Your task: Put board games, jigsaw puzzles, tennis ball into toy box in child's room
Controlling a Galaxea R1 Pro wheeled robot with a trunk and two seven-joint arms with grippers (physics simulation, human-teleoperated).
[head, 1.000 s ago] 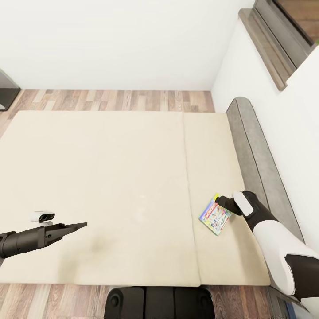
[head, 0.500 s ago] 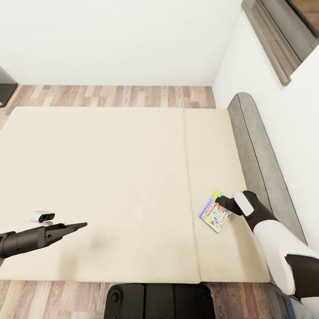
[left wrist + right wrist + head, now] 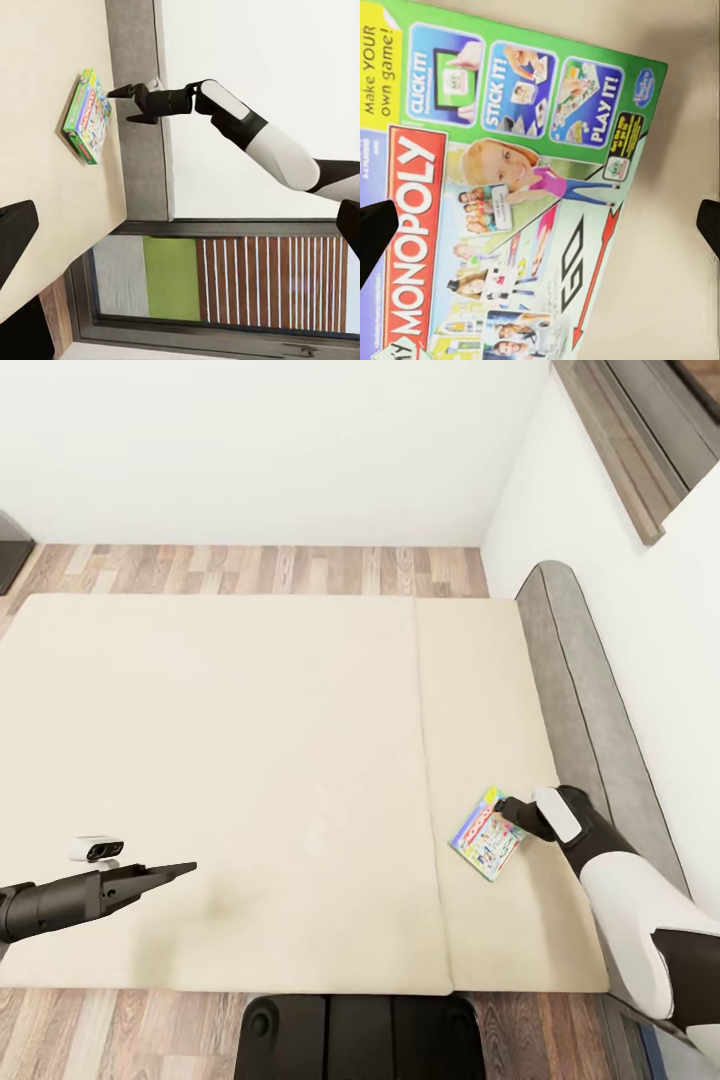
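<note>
Lying flat on the bed (image 3: 250, 760), near its right edge by the headboard (image 3: 580, 690): Monopoly board game (image 3: 487, 835), face up. Hovering just above its right edge w/ jaws spread wide & holding nothing: right tool (image 3: 510, 812), prob. lining up to straddle the box. Hanging idle at near left over the mattress, fingers spread wide & empty: left tool (image 3: 185, 870).

A Monopoly board game (image 3: 487, 848) lies flat on the bed (image 3: 250, 780), face up, turned at an angle. It sits near the headboard edge, toward the near corner, on the narrow beige mattress strip. Green border, red logo, cartoon figures.
</note>
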